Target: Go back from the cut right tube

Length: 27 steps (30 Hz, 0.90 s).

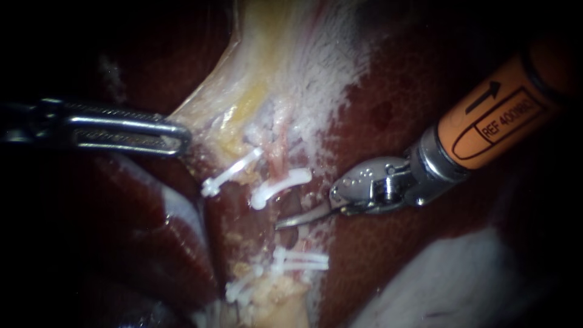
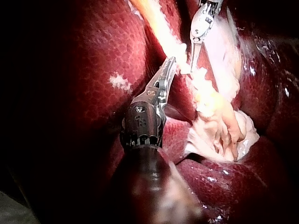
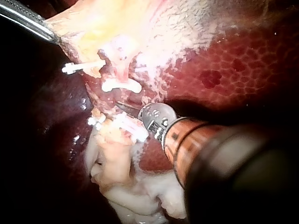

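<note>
– Right tube (image 1: 280,153), where does it lie in the endoscope view?

– Close to the centre, a little toward 6 o'clock. It is a thin pink strand that runs out of the pale tissue (image 1: 267,73) and ends at a white clip (image 1: 280,185), which lies across it.

– And past that clip?

– At 6 o'clock from it there is a bare gap, and then a group of clips (image 1: 300,261) on a pale stump (image 1: 276,297). So the right tube is parted between the clips.

– Where is the right instrument (image 1: 288,222)?

– Its shaft enters from 2 o'clock. Its thin curved blades lie together with nothing between them, and their tip is in the gap, just beside the white clip. In the right wrist view the right instrument (image 3: 125,106) points between the white clip (image 3: 121,86) and the group of clips (image 3: 128,126).

– And the left instrument (image 1: 179,136)?

– It comes in from 9 o'clock, well apart from the tube. Its long jaws are closed on the edge of the pale tissue, which is drawn toward them. In the left wrist view the left instrument (image 2: 172,63) also has its jaws together on the pale tissue (image 2: 161,35), with the right instrument (image 2: 191,65) just beside its tip.

– What is around?

– A second clip (image 1: 231,173) at 9 o'clock from the white clip, and dark red liver (image 1: 364,243) on both sides.
</note>
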{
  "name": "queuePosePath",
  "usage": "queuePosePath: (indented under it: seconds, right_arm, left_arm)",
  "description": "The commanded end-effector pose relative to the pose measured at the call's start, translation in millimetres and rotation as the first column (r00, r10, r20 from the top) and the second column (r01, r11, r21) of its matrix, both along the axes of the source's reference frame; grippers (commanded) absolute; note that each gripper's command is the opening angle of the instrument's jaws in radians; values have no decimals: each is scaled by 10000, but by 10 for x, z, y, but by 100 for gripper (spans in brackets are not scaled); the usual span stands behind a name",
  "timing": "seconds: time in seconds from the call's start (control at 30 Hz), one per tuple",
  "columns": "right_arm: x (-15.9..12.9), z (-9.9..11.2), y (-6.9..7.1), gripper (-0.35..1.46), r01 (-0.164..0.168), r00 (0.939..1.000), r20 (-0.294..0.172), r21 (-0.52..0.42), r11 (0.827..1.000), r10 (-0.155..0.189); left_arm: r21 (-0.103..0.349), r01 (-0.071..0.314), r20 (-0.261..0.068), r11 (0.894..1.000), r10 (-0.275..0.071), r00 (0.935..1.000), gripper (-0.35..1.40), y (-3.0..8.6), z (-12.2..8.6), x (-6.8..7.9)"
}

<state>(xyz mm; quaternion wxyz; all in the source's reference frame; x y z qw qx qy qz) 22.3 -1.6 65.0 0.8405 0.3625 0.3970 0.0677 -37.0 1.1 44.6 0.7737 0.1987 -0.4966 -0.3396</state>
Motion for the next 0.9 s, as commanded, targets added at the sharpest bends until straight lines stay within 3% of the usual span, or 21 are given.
queuePosePath:
  seconds: [0.03,0.53,0.67,0.77,0.9]
  right_arm:
    - [0,0,0,-35,1,10000,1,-1,10000,-1]
    - [0,0,-3,-35,20,10000,-6,-12,10000,-20]
    - [0,0,-3,0,-100,9999,14,-95,9999,100]
    - [-1,0,-3,7,-98,10000,13,-95,9999,99]
    - [-1,0,-3,31,-124,9999,18,-112,9999,125]
  left_arm:
    - [2,-2,2,10000,2,10000,-35,0,0,0]
    - [-1,-8,4,10000,8,10000,-35,-1,0,1]
    - [-1,-11,6,10000,11,10000,-35,-1,0,2]
    - [-2,-12,7,10000,12,10000,-35,-1,0,2]
    - [-4,-12,6,10000,12,10000,-35,-1,1,2]
